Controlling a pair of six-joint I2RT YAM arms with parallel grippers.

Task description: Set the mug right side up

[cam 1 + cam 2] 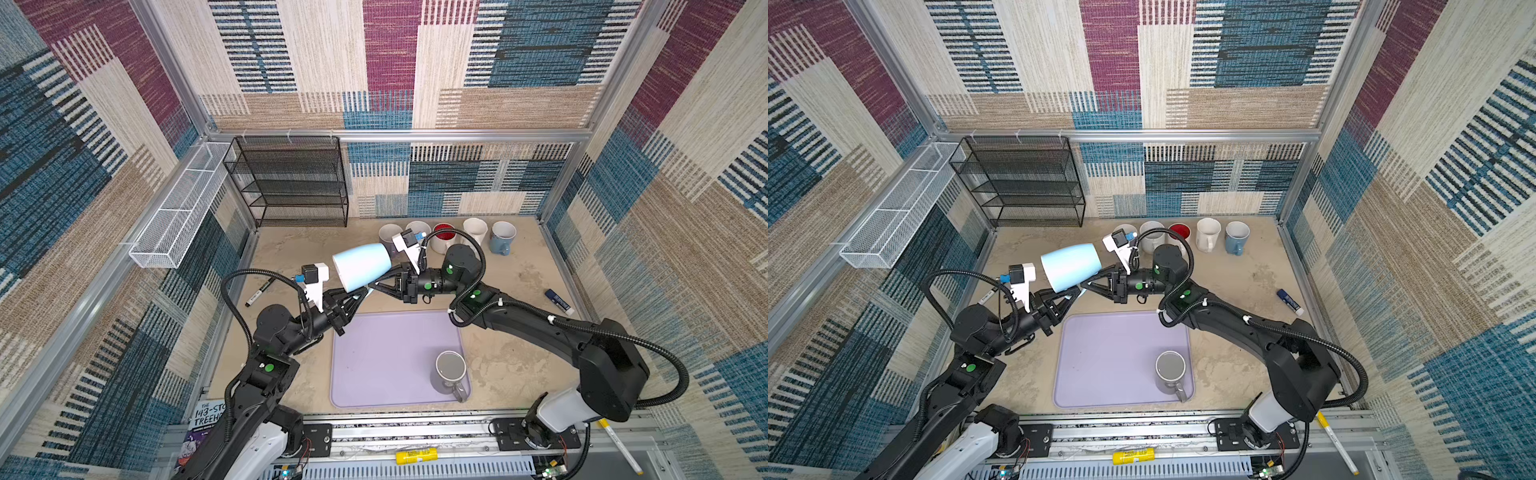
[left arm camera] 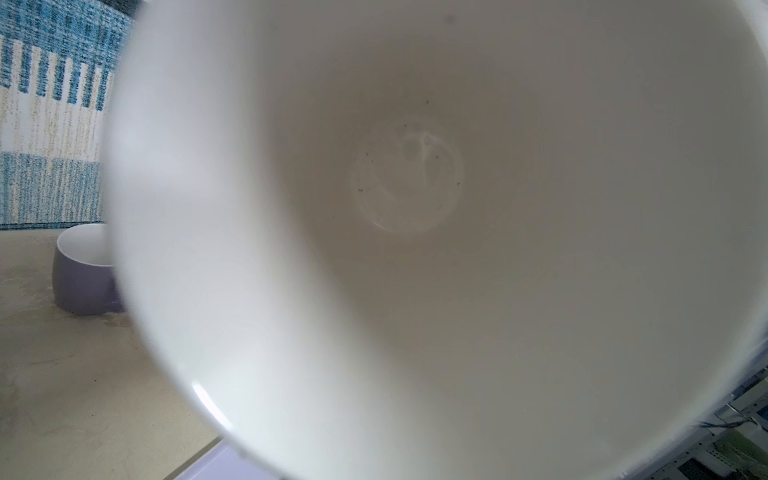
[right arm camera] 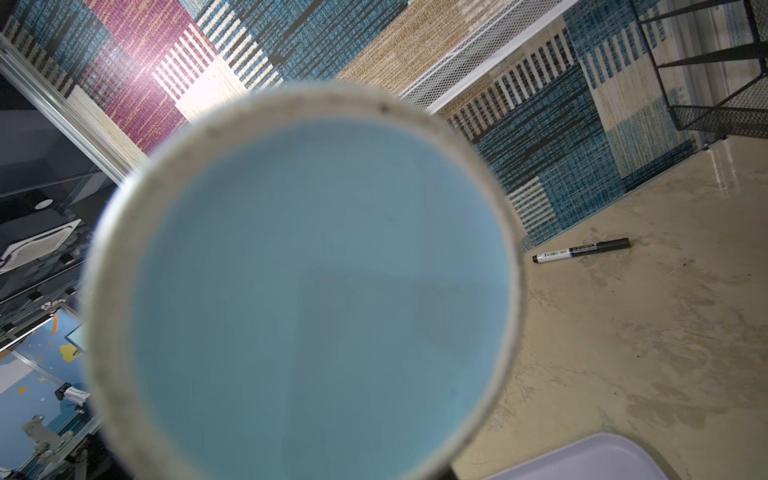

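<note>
- The light blue mug (image 1: 363, 266) hangs on its side in the air, over the table (image 1: 519, 270) just behind the purple tray (image 1: 374, 357), its mouth toward the left arm.
- The left tool (image 1: 360, 297) is clamped on it near the mouth.
- The right tool (image 1: 377, 286) reaches under the base end; I can't tell whether it grips.

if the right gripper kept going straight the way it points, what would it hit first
Probably the light blue mug, close against the tips of the right gripper; the left gripper sits just beyond. Depth is unclear.
</note>
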